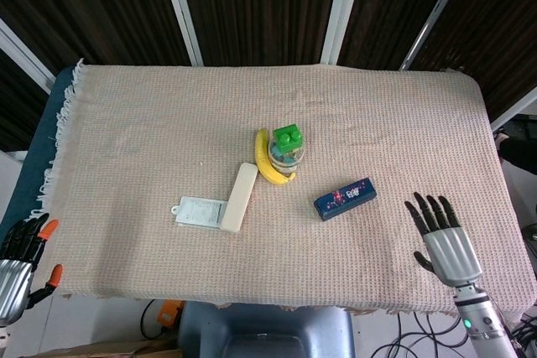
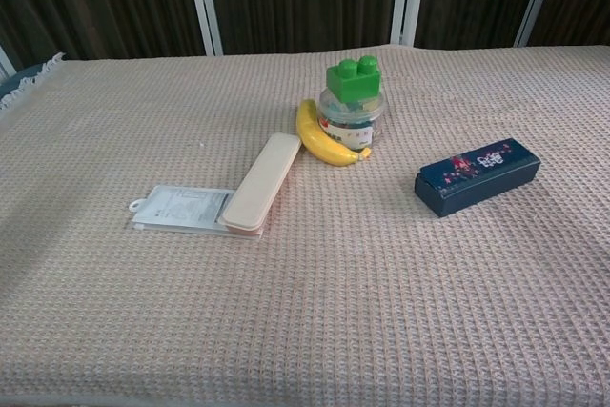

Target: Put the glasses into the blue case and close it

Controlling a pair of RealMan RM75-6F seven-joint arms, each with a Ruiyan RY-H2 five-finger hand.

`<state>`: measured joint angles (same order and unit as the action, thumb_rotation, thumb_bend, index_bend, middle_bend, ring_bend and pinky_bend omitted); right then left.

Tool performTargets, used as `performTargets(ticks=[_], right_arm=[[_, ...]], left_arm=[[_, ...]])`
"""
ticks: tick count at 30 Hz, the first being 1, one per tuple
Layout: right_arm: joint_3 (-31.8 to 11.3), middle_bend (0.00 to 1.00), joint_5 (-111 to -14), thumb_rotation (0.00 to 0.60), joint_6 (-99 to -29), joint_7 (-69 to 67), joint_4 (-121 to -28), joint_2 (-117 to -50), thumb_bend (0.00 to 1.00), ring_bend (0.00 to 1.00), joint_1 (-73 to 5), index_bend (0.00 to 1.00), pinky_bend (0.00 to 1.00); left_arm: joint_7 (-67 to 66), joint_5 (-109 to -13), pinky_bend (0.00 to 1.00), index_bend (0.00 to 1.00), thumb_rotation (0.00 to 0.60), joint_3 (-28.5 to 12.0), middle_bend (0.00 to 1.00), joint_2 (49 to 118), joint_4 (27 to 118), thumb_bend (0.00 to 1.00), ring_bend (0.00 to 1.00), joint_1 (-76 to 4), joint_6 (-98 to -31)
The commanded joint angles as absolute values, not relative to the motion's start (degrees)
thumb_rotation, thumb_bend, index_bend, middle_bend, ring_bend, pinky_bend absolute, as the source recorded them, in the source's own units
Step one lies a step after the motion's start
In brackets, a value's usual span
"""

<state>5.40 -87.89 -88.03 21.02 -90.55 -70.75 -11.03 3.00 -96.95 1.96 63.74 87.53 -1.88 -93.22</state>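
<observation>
Showing robot hand (image 1: 445, 241) overhead only, blue case (image 2: 477, 175) closed

case (image 2: 477, 174) dark blue, pink-white print on lid | banana (image 2: 321, 137) yellow | block (image 2: 352, 77) green | flat box (image 2: 262, 181) cream | cloth (image 2: 315, 283) beige waffle weave | right hand (image 1: 445, 244) grey, black fingers
</observation>
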Motion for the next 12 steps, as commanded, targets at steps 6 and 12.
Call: performTargets(ticks=[6,12], right_arm=[[6.46,0.00,-92.15,0.600,-96.42,5.96,-83.53,-69.21,0.30,0.00,-3.98,0.14,0.00],[6.16,0.00,-93.49,0.600,-94.67,5.85,-83.37,-69.28,0.30,0.00,-3.91,0.14,0.00]], left_arm=[[0.65,-95.87,0.02,0.00,0.600,1.52,0.00,64.48,88.19,0.42,0.00,-2.44,-91.61],[-0.52,-96.00,0.02,0.00,0.600,1.97,0.00,64.57,88.48,0.42,0.00,-2.16,-91.46]])
